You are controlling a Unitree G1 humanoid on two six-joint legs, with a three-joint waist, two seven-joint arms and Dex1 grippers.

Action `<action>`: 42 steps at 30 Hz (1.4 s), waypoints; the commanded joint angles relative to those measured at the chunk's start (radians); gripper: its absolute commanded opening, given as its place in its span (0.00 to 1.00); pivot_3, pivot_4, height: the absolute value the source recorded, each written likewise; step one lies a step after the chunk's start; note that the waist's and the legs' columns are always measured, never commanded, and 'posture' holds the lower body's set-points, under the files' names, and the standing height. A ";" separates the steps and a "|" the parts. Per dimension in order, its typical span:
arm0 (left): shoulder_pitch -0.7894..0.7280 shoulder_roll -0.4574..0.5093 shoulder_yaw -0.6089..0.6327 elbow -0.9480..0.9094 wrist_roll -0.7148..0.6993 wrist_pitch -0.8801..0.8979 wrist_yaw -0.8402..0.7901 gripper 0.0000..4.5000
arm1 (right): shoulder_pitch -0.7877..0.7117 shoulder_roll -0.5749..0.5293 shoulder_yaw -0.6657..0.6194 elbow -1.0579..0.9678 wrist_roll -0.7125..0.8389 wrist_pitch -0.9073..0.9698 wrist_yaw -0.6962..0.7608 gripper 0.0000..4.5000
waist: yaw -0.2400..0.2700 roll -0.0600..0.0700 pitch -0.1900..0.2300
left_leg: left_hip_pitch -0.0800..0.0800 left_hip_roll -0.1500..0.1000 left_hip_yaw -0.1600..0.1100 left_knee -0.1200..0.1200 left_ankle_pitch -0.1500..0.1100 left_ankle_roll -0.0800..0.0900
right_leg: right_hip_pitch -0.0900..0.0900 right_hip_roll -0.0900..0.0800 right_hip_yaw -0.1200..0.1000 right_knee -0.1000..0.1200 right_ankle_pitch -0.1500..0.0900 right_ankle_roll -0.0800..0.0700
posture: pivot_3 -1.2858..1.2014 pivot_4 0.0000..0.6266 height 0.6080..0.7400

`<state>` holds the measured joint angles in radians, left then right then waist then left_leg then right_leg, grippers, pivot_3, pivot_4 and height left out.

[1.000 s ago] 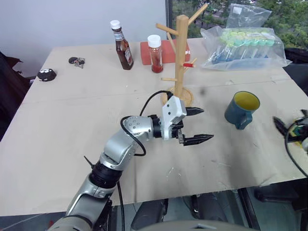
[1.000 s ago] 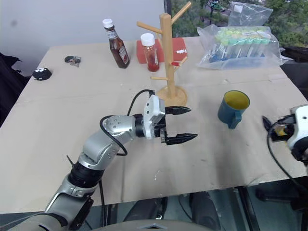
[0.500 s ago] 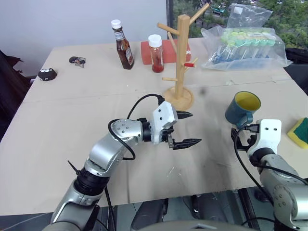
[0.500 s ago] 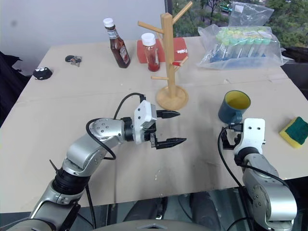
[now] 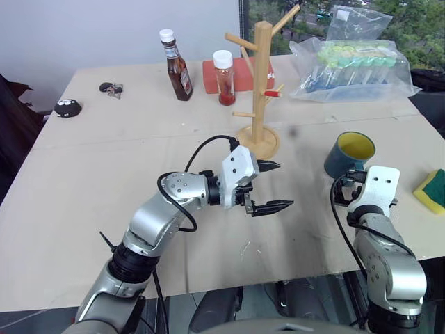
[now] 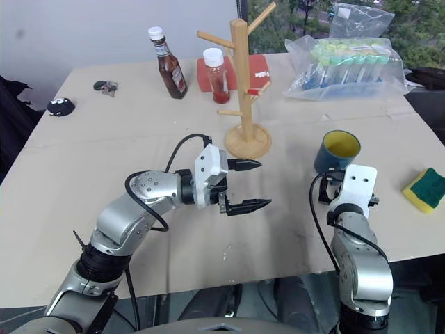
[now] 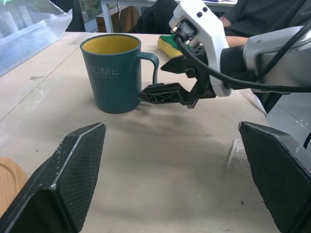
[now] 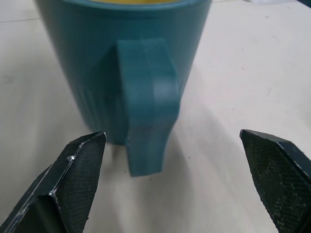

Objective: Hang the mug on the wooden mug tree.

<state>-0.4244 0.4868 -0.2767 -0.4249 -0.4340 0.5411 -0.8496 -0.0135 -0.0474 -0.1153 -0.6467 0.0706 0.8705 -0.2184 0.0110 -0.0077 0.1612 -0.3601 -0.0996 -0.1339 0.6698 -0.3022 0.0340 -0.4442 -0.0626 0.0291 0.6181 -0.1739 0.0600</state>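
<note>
Looking down from the head views, you see the mug (image 5: 350,155) standing upright on the table (image 5: 104,181), to the right of the wooden mug tree (image 5: 261,80), well apart from it. Your right gripper (image 6: 332,189) sits just before the mug, at its handle side. Your left gripper (image 5: 271,186) hovers over the table in front of the tree's round base, its jaws spread wide with nothing between them. A green-and-yellow sponge (image 5: 431,190) lies near the table's right edge.

In the left wrist view, you find the mug with its handle (image 7: 152,73) turned toward the right gripper; one black finger (image 7: 165,93) reaches up close beside the handle, the other on its far side.

In the right wrist view, the handle stands between your two parted fingertips (image 8: 77,170), ungrasped.
</note>
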 commanded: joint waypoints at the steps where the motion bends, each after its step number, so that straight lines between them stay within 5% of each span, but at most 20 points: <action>1: -0.012 0.004 0.020 -0.044 -0.004 -0.005 0.003 1.00 | -0.017 0.011 0.002 -0.012 -0.030 -0.042 -0.014 0.94 | 0.000 0.000 0.000 | 0.000 0.000 0.000 0.000 0.000 0.000 | 0.000 0.000 0.000 0.000 0.000 0.000 | 0.52 0.24 1.00; 4: -0.015 0.002 0.020 -0.044 -0.001 -0.007 0.008 1.00 | -0.026 0.017 -0.006 0.002 -0.042 -0.057 -0.012 0.74 | -0.001 0.000 0.000 | 0.000 0.000 0.000 0.000 0.000 0.000 | 0.000 0.000 0.000 0.000 0.000 0.000 | 0.52 0.24 1.00; 9: -0.017 -0.001 0.023 -0.042 0.006 -0.012 0.018 1.00 | -0.032 0.024 -0.004 0.023 -0.053 -0.074 -0.004 0.18 | -0.001 0.000 0.000 | 0.000 0.000 0.000 0.000 0.000 0.000 | -0.001 0.000 0.001 0.001 0.000 0.000 | 0.52 0.24 1.00; 11: -0.016 -0.002 0.024 -0.039 0.017 -0.017 0.029 1.00 | -0.035 0.026 -0.006 0.036 -0.057 -0.083 -0.001 0.03 | -0.001 0.000 0.000 | 0.000 0.000 0.001 0.000 0.000 0.000 | -0.001 0.000 0.001 0.001 0.000 0.000 | 0.52 0.24 1.00; 21: 0.029 -0.005 0.048 -0.076 0.032 -0.023 0.076 1.00 | -0.100 -0.079 -0.037 0.117 -0.029 -0.133 0.137 0.01 | -0.003 0.000 0.000 | 0.000 0.000 0.001 0.000 0.000 0.000 | -0.001 0.000 0.001 0.001 0.000 0.000 | 0.52 0.24 1.00; 27: 0.206 -0.076 0.213 -0.154 -0.051 -0.122 0.154 1.00 | -0.332 -0.490 -0.060 0.220 0.169 -0.141 0.640 0.01 | -0.027 0.000 0.000 | 0.000 0.000 0.004 0.000 0.000 0.000 | -0.002 0.000 0.004 0.001 0.000 0.000 | 0.52 0.24 1.00; 31: 0.298 -0.178 0.313 -0.188 -0.166 -0.176 0.209 1.00 | -0.583 -0.736 0.032 0.343 0.231 -0.093 0.907 0.01 | -0.026 0.000 0.000 | 0.000 0.001 0.005 0.000 0.000 0.000 | -0.002 0.000 0.005 0.001 0.000 0.000 | 0.52 0.24 1.00; 42: 0.433 -0.281 0.389 -0.216 -0.191 -0.322 0.301 1.00 | -1.159 -0.727 0.354 0.601 0.226 0.062 1.162 0.01 | -0.012 -0.005 -0.001 | -0.003 0.004 0.007 0.001 0.000 0.001 | -0.003 -0.003 0.005 -0.003 0.002 -0.003 | 0.52 0.24 1.00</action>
<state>0.0003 0.2128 0.1148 -0.5837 -0.6044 0.2483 -0.5497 -1.1229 -0.7743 0.2366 -0.0616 0.3165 0.9195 0.9356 -0.0013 -0.0127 0.1600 -0.3631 -0.0960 -0.1267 0.6706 -0.3028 0.0351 -0.4472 -0.0652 0.0342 0.6147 -0.1714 0.0571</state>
